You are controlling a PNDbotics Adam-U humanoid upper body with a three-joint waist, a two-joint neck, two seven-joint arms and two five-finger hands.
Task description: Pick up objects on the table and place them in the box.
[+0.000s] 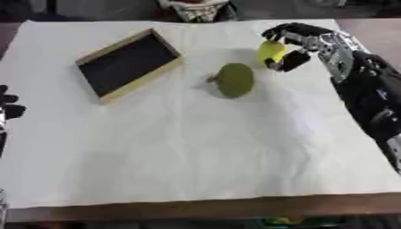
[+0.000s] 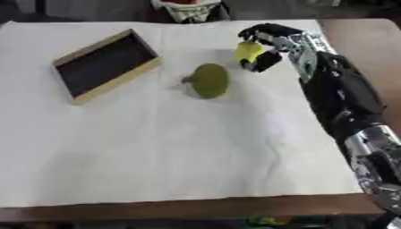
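Note:
My right hand (image 1: 294, 40) reaches in from the right at the far side of the table, fingers and thumb curled round a small yellow-green object (image 1: 271, 51). Just left and nearer lies an olive-green round object with a short stem (image 1: 234, 79) on the white cloth. The box (image 1: 129, 63), a shallow wooden frame with a dark inside, sits tilted at the far left and looks empty. My left hand (image 1: 8, 107) shows only as dark fingers at the left edge.
A white cloth (image 1: 196, 152) covers the table, whose brown front edge (image 1: 203, 208) runs along the bottom. Someone's patterned clothing (image 1: 196, 9) shows past the far edge. My right forearm (image 2: 344, 103) lies along the right side.

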